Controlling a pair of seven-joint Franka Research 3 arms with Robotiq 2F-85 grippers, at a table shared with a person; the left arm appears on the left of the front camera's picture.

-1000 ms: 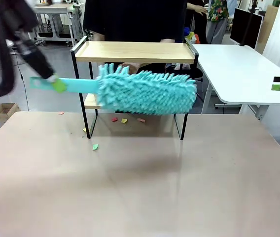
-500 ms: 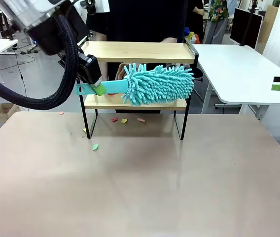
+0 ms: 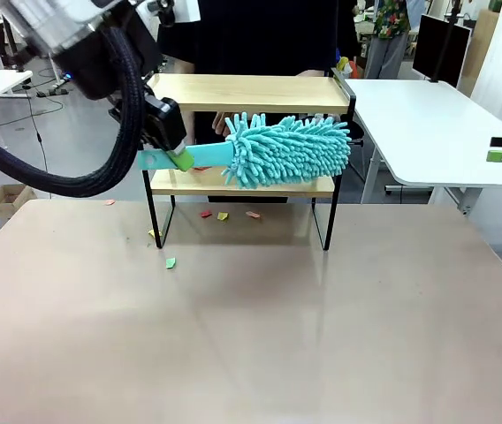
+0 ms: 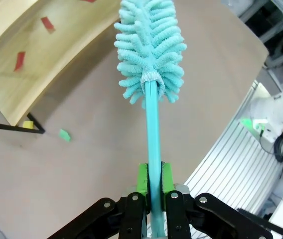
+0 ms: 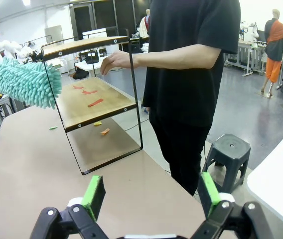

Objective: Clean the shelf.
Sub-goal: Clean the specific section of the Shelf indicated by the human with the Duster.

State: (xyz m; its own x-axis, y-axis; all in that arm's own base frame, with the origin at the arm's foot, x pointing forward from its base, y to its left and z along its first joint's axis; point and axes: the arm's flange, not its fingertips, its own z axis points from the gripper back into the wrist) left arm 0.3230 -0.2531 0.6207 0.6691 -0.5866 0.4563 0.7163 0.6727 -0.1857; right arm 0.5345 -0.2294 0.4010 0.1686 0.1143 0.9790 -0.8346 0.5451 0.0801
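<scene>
Because the shelf (image 3: pixel 242 92) stands light on thin legs at 12 o'clock of the bench (image 3: pixel 251 336), a hard push from the duster (image 3: pixel 286 150) could slide or tip it toward the person's hand (image 5: pixel 112 60) near the top board. On the lower board lie red scraps (image 5: pixel 94 102); a fast sweep may scatter them over the bench. The left jaws are clamped on the thin handle end, from 10 o'clock, so the long duster may twist. The right jaws stand wide and empty at 3 o'clock.
</scene>
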